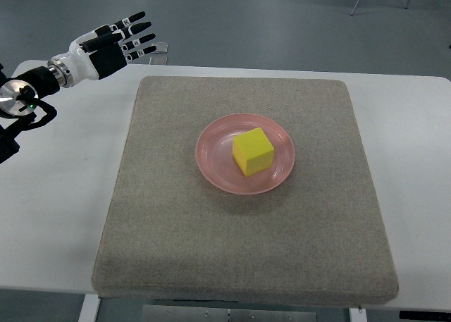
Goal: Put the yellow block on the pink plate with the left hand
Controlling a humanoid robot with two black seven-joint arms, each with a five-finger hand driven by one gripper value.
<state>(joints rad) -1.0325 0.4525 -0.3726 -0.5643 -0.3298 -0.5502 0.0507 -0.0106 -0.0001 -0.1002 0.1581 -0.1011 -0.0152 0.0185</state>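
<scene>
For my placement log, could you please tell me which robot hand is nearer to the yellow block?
Left. The left robot hand hovers open beyond the mat's far left corner, well away from the yellow block sitting on the pink plate. The right robot hand is out of view.

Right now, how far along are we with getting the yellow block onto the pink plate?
Looks done: the yellow block sits inside the pink plate, near the middle of the grey mat. Nothing is in hand: the left hand is up at the table's far left corner, fingers spread, well clear of the plate. Nothing visible remains. The right arm is out of view.
</scene>
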